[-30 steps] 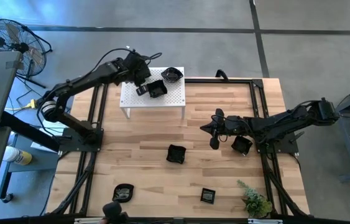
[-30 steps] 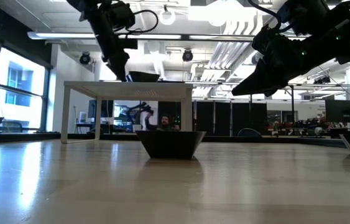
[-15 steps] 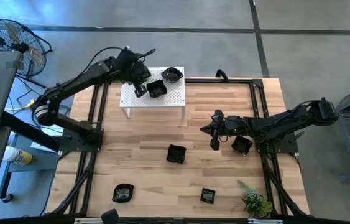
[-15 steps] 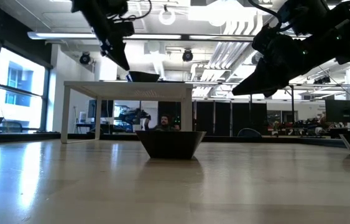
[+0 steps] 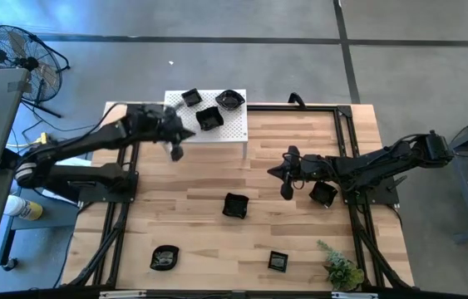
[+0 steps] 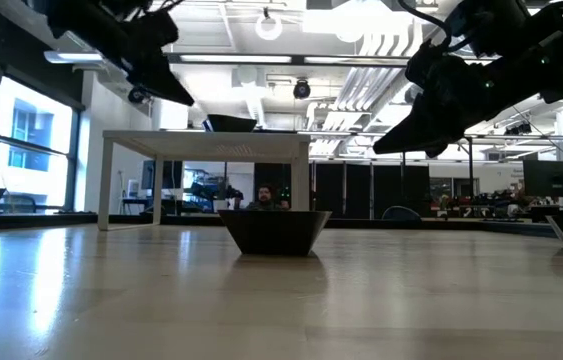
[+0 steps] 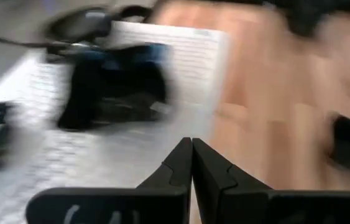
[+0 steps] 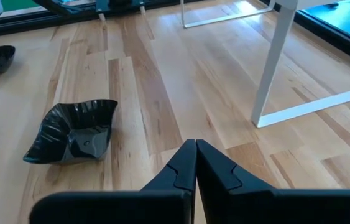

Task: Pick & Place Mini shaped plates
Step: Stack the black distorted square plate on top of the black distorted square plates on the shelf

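We count three plates (image 5: 209, 119) on the white stand (image 5: 234, 133); four remain on the tabletop (image 5: 200, 216) beside it. Both end effectors, left (image 5: 176, 153) and right (image 5: 287, 192), are closed and empty.

Robotics lab: exposed ceiling ducts (image 6: 361, 70).

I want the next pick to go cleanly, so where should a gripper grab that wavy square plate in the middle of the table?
Take the wavy square plate by its raised rim, coming from above with one finger inside and one outside. It sits upright, open side up, walls flaring outward, and no other plate stands close beside it.
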You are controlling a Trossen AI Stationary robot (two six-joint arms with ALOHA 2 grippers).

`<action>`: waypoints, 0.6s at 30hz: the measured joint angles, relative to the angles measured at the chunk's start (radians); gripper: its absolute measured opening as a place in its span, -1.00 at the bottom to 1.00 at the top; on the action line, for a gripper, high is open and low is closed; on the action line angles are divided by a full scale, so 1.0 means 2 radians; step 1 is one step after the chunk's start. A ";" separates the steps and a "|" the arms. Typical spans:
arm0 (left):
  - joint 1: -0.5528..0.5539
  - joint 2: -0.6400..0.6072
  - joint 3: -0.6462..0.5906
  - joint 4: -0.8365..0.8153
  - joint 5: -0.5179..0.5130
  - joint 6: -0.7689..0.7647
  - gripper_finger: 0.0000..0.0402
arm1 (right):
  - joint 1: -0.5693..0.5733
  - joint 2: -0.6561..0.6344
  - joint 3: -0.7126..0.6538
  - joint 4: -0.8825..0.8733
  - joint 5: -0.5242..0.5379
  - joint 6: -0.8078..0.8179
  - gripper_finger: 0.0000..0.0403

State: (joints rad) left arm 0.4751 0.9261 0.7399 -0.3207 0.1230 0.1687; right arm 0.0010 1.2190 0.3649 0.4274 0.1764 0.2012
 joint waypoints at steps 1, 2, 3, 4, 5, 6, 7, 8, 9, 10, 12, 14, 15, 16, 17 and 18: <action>-0.018 -0.006 -0.002 -0.007 0.001 0.001 -0.98 | 0.000 0.000 0.000 0.000 0.002 0.000 -0.98; -0.037 -0.010 -0.002 -0.015 0.001 0.001 -0.98 | 0.000 0.000 0.000 0.000 0.005 0.000 -0.98; -0.057 -0.012 -0.002 -0.022 -0.001 0.001 -0.98 | 0.000 0.000 0.000 0.000 0.007 0.000 -0.98; -0.080 -0.013 -0.002 -0.028 -0.005 -0.001 -0.98 | 0.000 0.000 0.000 0.000 0.008 0.000 -0.99; -0.103 -0.013 -0.002 -0.033 -0.013 -0.006 -0.98 | 0.000 0.000 0.000 0.000 0.008 0.000 -0.99; -0.127 -0.012 -0.002 -0.037 -0.023 -0.010 -0.98 | 0.000 0.000 0.000 0.001 0.008 -0.001 -0.99; -0.151 -0.012 -0.002 -0.043 -0.035 -0.016 -0.98 | 0.000 0.000 0.000 0.001 0.008 -0.001 -0.99; -0.173 -0.012 -0.002 -0.049 -0.048 -0.023 -0.98 | 0.000 0.000 0.000 0.001 0.008 -0.001 -0.98; -0.195 -0.010 -0.002 -0.056 -0.064 -0.033 -0.98 | 0.000 0.000 0.000 0.001 0.008 -0.002 -0.98; -0.215 -0.006 -0.002 -0.061 -0.076 -0.044 -0.98 | 0.000 0.000 0.000 0.001 0.006 -0.003 -0.97; -0.251 0.000 -0.002 -0.075 -0.091 -0.071 -0.98 | 0.000 0.000 0.000 0.001 0.000 -0.009 -0.97; -0.281 0.006 -0.002 -0.080 -0.102 -0.102 -0.97 | 0.000 0.000 0.000 0.001 -0.006 -0.012 -0.98; -0.294 0.011 -0.002 -0.080 -0.109 -0.124 -0.97 | 0.000 0.000 0.000 0.001 -0.009 -0.013 -0.99; -0.305 0.018 -0.002 -0.080 -0.118 -0.146 -0.96 | 0.000 0.000 0.000 0.001 -0.014 -0.013 -0.99; -0.315 0.027 -0.002 -0.079 -0.126 -0.167 -0.94 | 0.000 0.000 0.000 0.001 -0.015 -0.013 -0.99; -0.322 0.036 -0.002 -0.076 -0.134 -0.182 -0.92 | 0.000 0.000 0.000 0.001 -0.017 -0.013 -0.99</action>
State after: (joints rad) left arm -0.1691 0.9976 0.7364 -0.4736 -0.1441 -0.1960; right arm 0.0010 1.2190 0.3649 0.4286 0.1423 0.1753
